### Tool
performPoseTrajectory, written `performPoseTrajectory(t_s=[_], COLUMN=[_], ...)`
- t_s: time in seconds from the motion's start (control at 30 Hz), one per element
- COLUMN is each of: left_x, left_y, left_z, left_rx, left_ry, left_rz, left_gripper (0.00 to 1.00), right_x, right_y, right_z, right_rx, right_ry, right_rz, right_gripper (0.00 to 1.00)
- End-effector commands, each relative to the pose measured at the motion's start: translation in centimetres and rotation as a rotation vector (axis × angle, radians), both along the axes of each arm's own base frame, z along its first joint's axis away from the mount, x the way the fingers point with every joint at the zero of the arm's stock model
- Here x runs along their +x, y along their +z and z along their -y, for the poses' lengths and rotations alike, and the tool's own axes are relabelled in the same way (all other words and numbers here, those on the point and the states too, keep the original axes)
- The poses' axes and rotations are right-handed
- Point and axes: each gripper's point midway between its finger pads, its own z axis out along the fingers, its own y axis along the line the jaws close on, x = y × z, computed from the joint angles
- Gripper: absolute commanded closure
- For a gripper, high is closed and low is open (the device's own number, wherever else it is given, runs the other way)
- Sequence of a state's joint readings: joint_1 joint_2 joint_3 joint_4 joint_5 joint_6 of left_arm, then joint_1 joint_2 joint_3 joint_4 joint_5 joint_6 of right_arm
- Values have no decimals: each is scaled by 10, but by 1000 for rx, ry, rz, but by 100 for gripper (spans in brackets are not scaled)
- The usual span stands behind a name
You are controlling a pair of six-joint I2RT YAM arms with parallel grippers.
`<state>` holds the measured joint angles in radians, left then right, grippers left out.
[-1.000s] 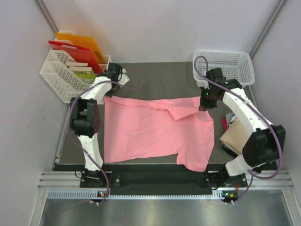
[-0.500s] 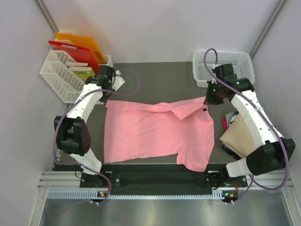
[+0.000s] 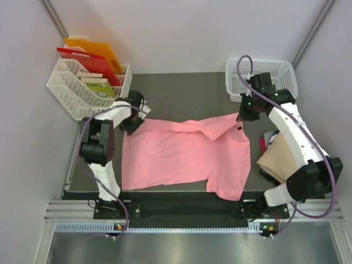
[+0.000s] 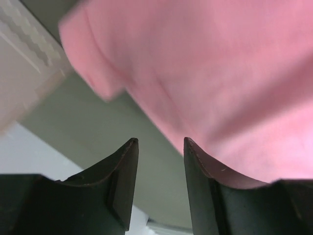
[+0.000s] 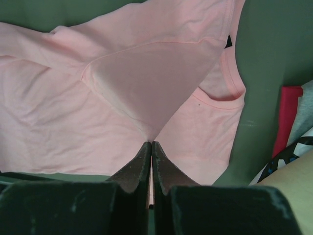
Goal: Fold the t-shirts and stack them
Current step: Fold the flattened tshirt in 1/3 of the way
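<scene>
Flattening pink t-shirt on desk.
R pincer is clamping far edge; L pincer, jaws apart, probably needing corner grip to pull taut.

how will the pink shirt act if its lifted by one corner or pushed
Likely floppy: the pink shirt peaks into a tent where the right gripper pinches it. Probably light: one thin pinch lifts that flap. Pushed, it would likely bunch, as its creases suggest.

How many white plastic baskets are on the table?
2. The left basket stands at the far left corner of the table, holding coloured folders; the right basket sits at the far right corner. None appears hidden.
</scene>
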<state>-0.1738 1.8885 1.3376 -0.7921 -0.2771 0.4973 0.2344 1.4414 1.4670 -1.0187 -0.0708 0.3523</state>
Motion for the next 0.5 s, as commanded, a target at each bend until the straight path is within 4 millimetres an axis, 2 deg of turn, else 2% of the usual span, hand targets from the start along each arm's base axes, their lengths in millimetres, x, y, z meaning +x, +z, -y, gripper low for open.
performPoseTrajectory(t_s=[0.0,0.1,0.13,0.17,0.23,0.47], left_x=[56,76,85,86,93,88], left_y=[5,3,8,2,5,-2], left_z=[12,12,12,11,12,8], left_rx=[-67,-66,-72,-69,-84,-73], left_ry=[91,113,125,134,152,159], left_rz=[131,152,168,153,164,142], left_gripper=[54,55,56,57,59,60], right_x=[3,0,-1,-2,-3,-3], right_y=[3,-1,-1,-2,-3,-4], right_z=[-3,-2,-1,0,4,6], right_rx=[25,21,16,9,-2,-15], right_ry=[1,4,2,-2,-11,-20], right_rz=[16,8,9,8,7,1], right_gripper=[100,100,100,100,100,100])
